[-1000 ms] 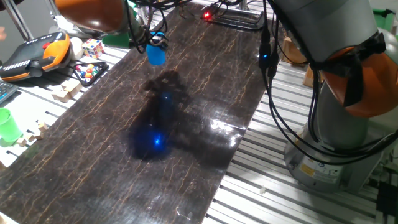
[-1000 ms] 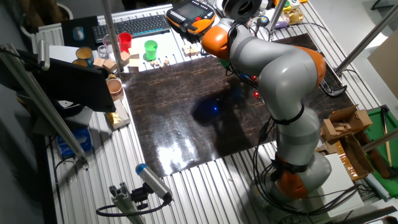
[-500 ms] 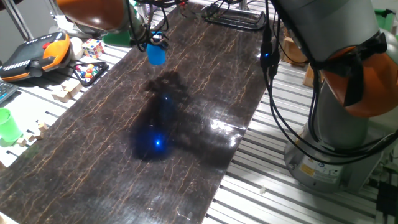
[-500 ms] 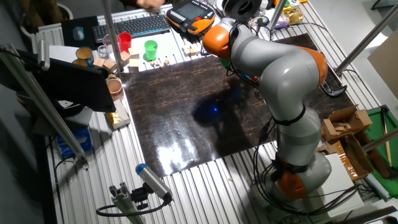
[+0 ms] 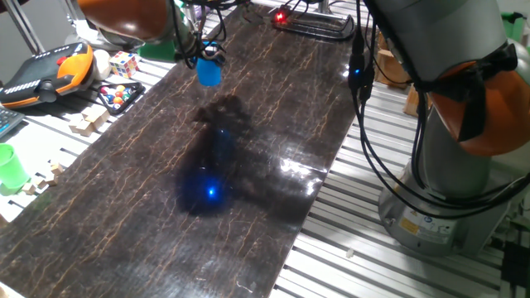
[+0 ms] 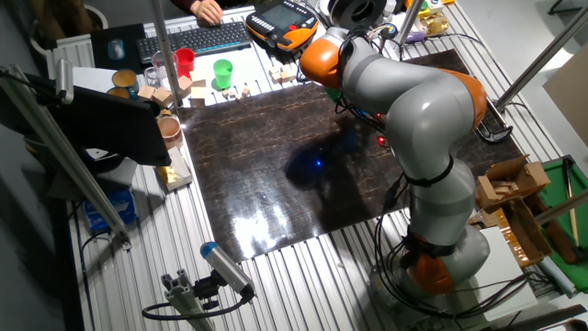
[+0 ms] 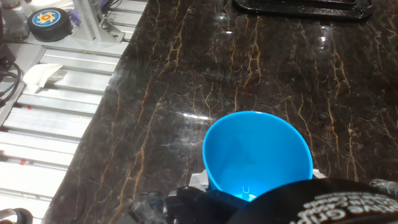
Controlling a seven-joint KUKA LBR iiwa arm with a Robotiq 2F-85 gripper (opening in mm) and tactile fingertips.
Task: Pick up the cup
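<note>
The small bright blue cup [image 5: 208, 73] hangs in the air above the dark marble-pattern table top [image 5: 248, 165], near its far end. My gripper [image 5: 208, 60] is shut on the cup from above. In the hand view the cup [image 7: 258, 155] fills the lower middle, its open mouth towards the camera, with a black finger [image 7: 292, 202] against its rim. A blue glow on the table [image 5: 207, 192] is a reflection. In the other fixed view the arm [image 6: 404, 101] hides the cup.
A light green cup [image 5: 10, 165] stands off the table's left side; it also shows in the other fixed view [image 6: 222, 72] beside a red cup [image 6: 185, 61]. A teach pendant [image 5: 45, 70], a puzzle cube [image 5: 124, 63] and wooden blocks [image 5: 87, 120] lie at the left. A black tray [image 7: 305, 6] lies at the far end.
The gripper and the cup have stayed almost still. A person's hand has come into view at the keyboard at the back.
</note>
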